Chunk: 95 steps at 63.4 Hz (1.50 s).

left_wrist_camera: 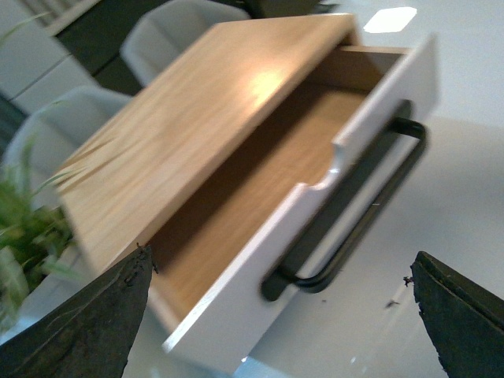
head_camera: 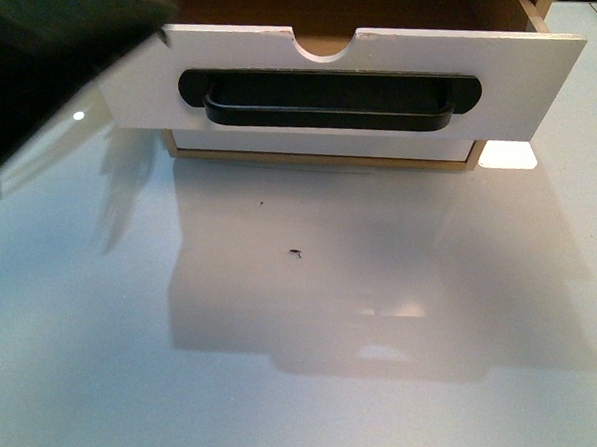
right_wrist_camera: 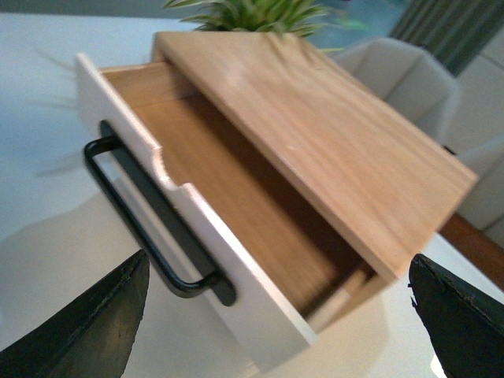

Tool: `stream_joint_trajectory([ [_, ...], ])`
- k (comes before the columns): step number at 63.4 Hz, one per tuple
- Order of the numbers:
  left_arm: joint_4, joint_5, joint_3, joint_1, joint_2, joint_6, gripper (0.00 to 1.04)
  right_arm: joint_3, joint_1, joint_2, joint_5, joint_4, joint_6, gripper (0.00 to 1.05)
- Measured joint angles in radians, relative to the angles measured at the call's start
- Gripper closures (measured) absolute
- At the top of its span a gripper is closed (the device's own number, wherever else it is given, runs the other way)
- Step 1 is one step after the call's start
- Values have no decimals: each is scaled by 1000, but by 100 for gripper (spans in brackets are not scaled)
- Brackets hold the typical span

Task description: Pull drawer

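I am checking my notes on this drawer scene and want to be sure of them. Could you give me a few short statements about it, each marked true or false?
1. The drawer is pulled out of its wooden cabinet. True.
2. The left end effector is shut on the black bar handle. False: its fingers stand wide apart and the handle is free.
3. The visible inside of the drawer is bare wood. True.
4. The right end effector holds a tool. False: it is open and empty.
5. The drawer front is white, with a semicircular notch in its top edge. True.
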Motion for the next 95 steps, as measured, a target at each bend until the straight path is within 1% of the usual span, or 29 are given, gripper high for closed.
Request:
stream_joint_trajectory([
  [1, 3, -3, -9, 6, -14, -5, 7, -9, -7, -14, 6, 4, 8, 9],
  [3, 21, -41, -48, 31, -74, -50, 7, -45, -36, -71, 30, 23, 45, 9],
  [10, 16, -104, -151, 87, -270, -160, 7, -130, -126, -233, 112, 31, 136, 9],
  [13, -12, -154, -187, 111, -368, -218, 7, -164, -170, -307, 147, 19, 177, 9],
  [18, -110, -220, -228, 178, -547, -316, 7, -218, -238, -444, 187, -50, 240, 9],
  [26, -294, -249, -254, 274, -780, -448, 7, -271, -312, -632, 238, -169, 343, 9],
  [29, -376, -243, -265, 318, -873, -509, 7, -280, -365, -701, 271, -226, 406, 9],
  [33, -390, -244, -273, 333, -908, -549, 7, -282, -394, -722, 289, -240, 455, 9],
  [43, -392, -240, -274, 336, -912, -578, 7, -282, -399, -725, 283, -241, 489, 9],
  [45, -393, -244, -274, 335, -912, -579, 7, -282, -413, -736, 235, -260, 495, 12],
  [46, -406, -269, -274, 324, -922, -577, 10, -283, -423, -745, 196, -278, 496, 15],
  [47, -427, -315, -273, 312, -932, -578, 13, -288, -429, -757, 169, -293, 496, 18],
  [48, -439, -323, -274, 303, -937, -578, 15, -291, -430, -764, 151, -296, 496, 20],
  [49, -452, -359, -279, 289, -949, -578, 18, -298, -425, -774, 136, -300, 496, 24],
  [50, -457, -381, -285, 277, -958, -578, 22, -304, -418, -782, 135, -302, 497, 27],
  [54, -459, -396, -299, 264, -976, -578, 32, -322, -393, -802, 153, -304, 497, 38],
  [59, -456, -408, -321, 261, -994, -578, 47, -344, -351, -825, 198, -304, 497, 52],
  [61, -452, -408, -334, 260, -1001, -578, 54, -354, -332, -834, 214, -304, 497, 59],
  [62, -452, -408, -337, 260, -1003, -578, 55, -357, -327, -835, 219, -304, 497, 61],
  [65, -448, -408, -356, 260, -1014, -578, 68, -374, -296, -850, 249, -304, 497, 73],
  [66, -447, -408, -359, 260, -1016, -578, 70, -376, -292, -853, 255, -304, 497, 74],
  [68, -444, -407, -367, 259, -1022, -578, 77, -385, -248, -864, 326, -307, 498, 82],
  [69, -444, -407, -368, 259, -1023, -578, 79, -387, -233, -866, 344, -307, 498, 83],
  [70, -442, -408, -375, 259, -1029, -578, 86, -395, -180, -874, 392, -306, 500, 90],
  [71, -441, -409, -379, 259, -1032, -578, 89, -399, -160, -878, 397, -306, 500, 94],
  [72, -441, -409, -380, 259, -1034, -578, 91, -401, -153, -879, 397, -306, 500, 96],
  [74, -437, -407, -387, 259, -1039, -578, 98, -407, -137, -884, 397, -306, 499, 103],
  [76, -436, -408, -393, 259, -1043, -581, 102, -410, -132, -887, 400, -306, 501, 103],
  [95, -431, -408, -430, 259, -1072, -579, 102, -444, -128, -916, 411, -300, 500, 103],
])
